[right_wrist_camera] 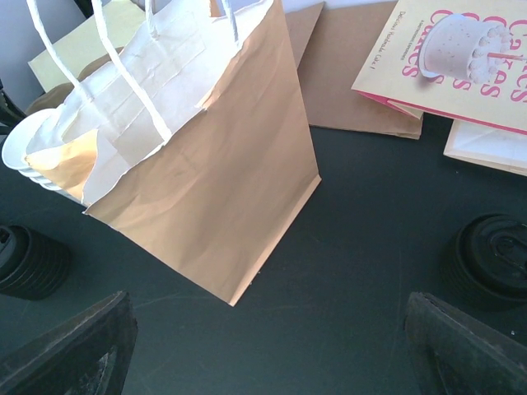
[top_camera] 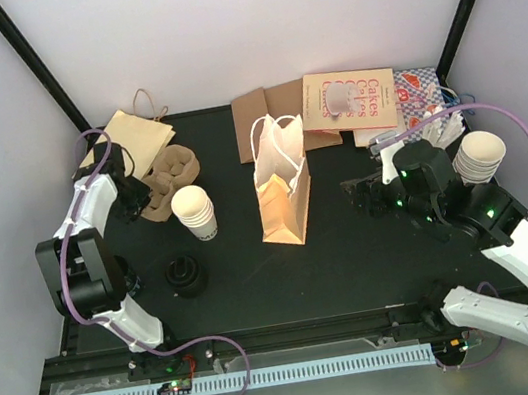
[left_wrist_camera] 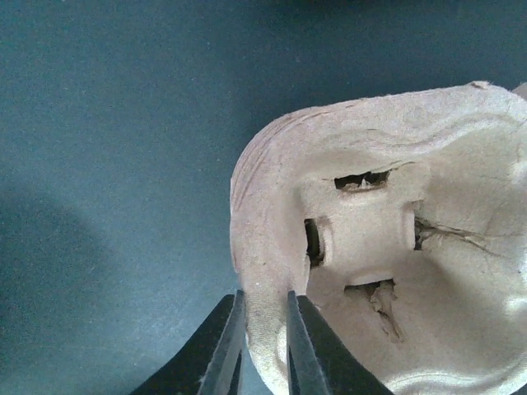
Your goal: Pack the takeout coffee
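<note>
1. A tan paper bag (top_camera: 283,199) stands open, handles up, in the middle of a dark table (top_camera: 355,253). Everything below is placed from that bag.
2. Well to the bag's left, the left gripper (left_wrist_camera: 263,350) is clenched on the rim of a brown pulp cup tray (left_wrist_camera: 387,247). The wrist view shows its two black fingers (left_wrist_camera: 226,350) pressed on either side of the tray's thin wall at one corner.
3. To the bag's right, the right gripper (right_wrist_camera: 268,329) hangs released. Its jaws are spread wide with only bare table between them, and it faces the bag's side.
4. No finished takeout coffee, meaning a white cup wearing a black lid, shows in any view.
5. Its parts sit apart. A stack of lidless white cups (top_camera: 194,212) stands between the bag and the tray, just beside the tray. A stack of black lids (top_camera: 185,277) sits left of the bag, nearer the arm bases. A second cup stack (top_camera: 480,153) stands far right of the bag.
6. As I judge it, the main risk is the grip itself. It holds one edge of soft pulp, so a lift could bend or tear the rim, or let the tray swing and slip out.
7. The nearer cup stack is close enough to the tray that a swinging tray could knock it over.
8. The bag looks light and stands free. A nudge from the right gripper, or a tray pushed in off-centre, could tip it or fold its mouth shut.
</note>
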